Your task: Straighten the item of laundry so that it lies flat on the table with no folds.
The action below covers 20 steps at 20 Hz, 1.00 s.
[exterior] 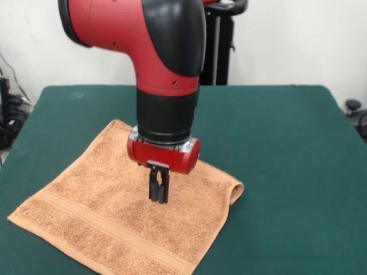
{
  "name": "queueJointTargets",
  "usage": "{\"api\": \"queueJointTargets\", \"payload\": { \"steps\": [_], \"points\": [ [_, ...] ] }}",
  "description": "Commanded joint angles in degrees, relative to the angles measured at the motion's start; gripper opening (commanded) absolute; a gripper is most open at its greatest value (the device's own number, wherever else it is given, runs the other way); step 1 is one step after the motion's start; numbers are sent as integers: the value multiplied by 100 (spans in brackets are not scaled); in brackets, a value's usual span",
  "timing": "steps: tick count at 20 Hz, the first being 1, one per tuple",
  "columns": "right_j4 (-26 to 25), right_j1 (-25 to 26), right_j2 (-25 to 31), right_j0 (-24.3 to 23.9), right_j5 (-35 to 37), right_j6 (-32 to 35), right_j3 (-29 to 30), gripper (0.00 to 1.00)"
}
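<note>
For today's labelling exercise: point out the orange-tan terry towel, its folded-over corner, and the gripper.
Orange-tan terry towel [97,212]: front view, flat middle.
Folded-over corner [235,192]: front view, curled edge.
Gripper [159,200]: front view, between the black fingers' tips.

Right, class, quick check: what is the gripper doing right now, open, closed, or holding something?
Gripper: closed, fingers together, holding nothing, poised above the towel.

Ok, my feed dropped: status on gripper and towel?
Gripper jaws shut, empty, over towel. Towel mostly flat on table; one corner curled over. Nothing in the way.
</note>
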Motion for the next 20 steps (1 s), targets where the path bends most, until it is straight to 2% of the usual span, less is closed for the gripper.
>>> {"api": "queueJointTargets", "payload": {
  "steps": [1, 6, 9, 16, 20],
  "points": [
    [-398, 850, 836, -13, -416, 224, -203, 0],
    [-536, 1138, 694, 144, -577, 381, -409, 0],
    [-508, 1092, 633, 289, -678, 660, -190, 0],
    [-79, 893, 465, 789, -1016, 1577, 442, 0],
    [109, 766, 341, 961, -905, 1684, 571, 0]
  ]
}}
